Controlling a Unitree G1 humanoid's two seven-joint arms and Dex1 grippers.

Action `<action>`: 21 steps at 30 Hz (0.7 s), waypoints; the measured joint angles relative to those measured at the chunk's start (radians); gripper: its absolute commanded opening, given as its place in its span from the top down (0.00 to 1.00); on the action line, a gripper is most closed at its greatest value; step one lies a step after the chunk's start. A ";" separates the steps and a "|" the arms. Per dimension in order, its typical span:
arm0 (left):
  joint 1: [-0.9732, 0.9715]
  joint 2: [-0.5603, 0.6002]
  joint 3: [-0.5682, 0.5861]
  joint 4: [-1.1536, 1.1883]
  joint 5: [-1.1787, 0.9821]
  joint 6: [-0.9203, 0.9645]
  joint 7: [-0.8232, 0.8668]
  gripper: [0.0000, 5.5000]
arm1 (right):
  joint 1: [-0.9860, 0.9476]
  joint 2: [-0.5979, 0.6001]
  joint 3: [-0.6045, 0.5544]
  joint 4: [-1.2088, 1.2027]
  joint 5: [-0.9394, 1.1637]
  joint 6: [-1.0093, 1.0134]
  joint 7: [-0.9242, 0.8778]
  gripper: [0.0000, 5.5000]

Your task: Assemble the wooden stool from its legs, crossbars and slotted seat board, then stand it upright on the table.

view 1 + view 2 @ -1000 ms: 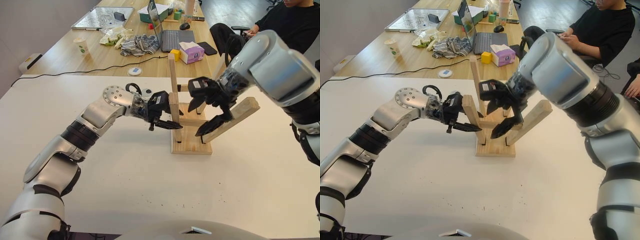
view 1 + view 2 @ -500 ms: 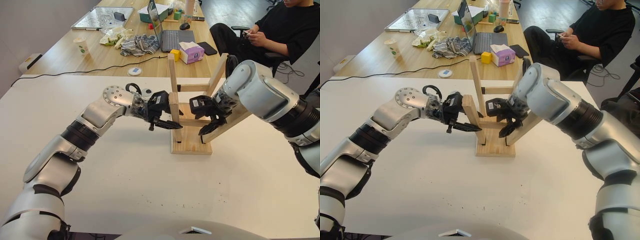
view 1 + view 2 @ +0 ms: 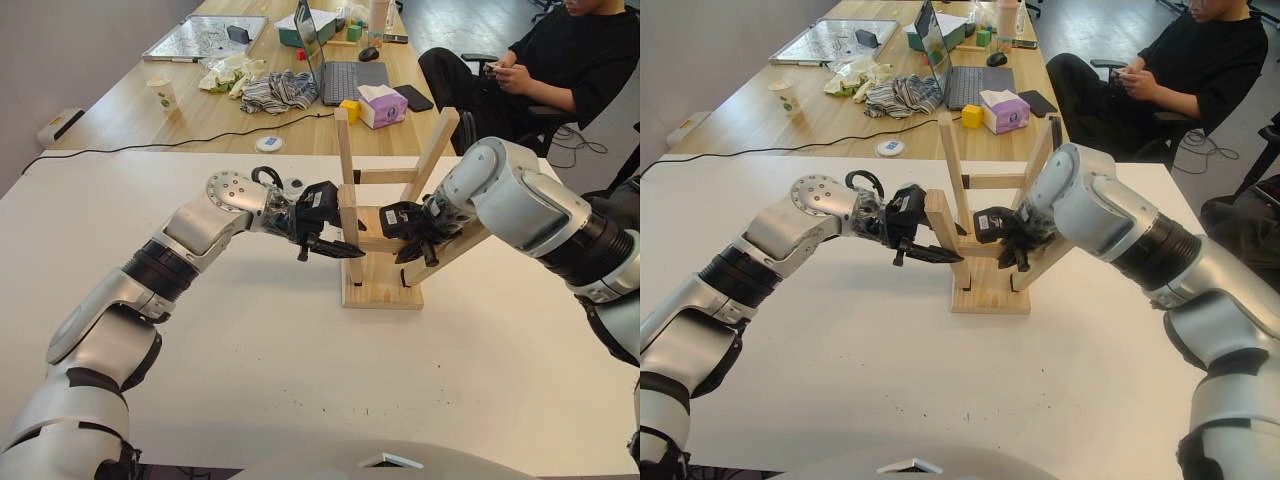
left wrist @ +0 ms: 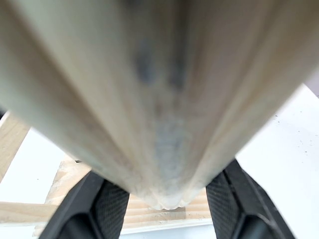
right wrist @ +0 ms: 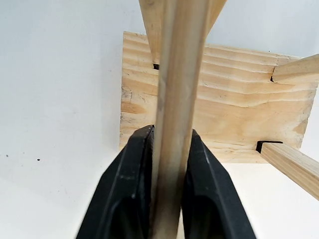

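Observation:
The stool stands upside down on the white table, its slotted seat board [image 3: 380,292] flat and its legs pointing up. My left gripper [image 3: 338,249] is shut on the near left leg [image 3: 349,215], which looms close in the left wrist view [image 4: 159,99] between the black fingers [image 4: 107,209]. My right gripper [image 3: 408,228] is shut on the thin lower crossbar [image 5: 172,74] between the near legs, just above the seat board [image 5: 224,109]. The near right leg [image 3: 455,245] leans outward. Two far legs [image 3: 343,140] carry an upper crossbar [image 3: 388,176].
Behind the white table is a wooden table [image 3: 120,110] with a laptop [image 3: 345,75], tissue box [image 3: 382,103], cloth pile [image 3: 275,90] and paper cup [image 3: 163,93]. A black cable [image 3: 150,145] and white puck [image 3: 268,143] lie at the far edge. Open tabletop [image 3: 330,380] lies in front.
My right arm has come down and in from the leaning right leg, and its spread fingers have shut on the lower crossbar. The left arm has kept still on its leg.

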 measured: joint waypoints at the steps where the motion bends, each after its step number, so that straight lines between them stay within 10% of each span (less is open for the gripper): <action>1: -0.005 -0.002 -0.006 0.005 0.000 0.000 0.000 0.63 | 0.010 0.000 -0.004 -0.015 -0.007 0.019 -0.014 0.91; 21: -0.049 0.044 -0.082 0.045 -0.010 -0.007 -0.013 0.63 | 0.091 0.121 -0.048 -0.106 -0.094 0.207 -0.151 0.91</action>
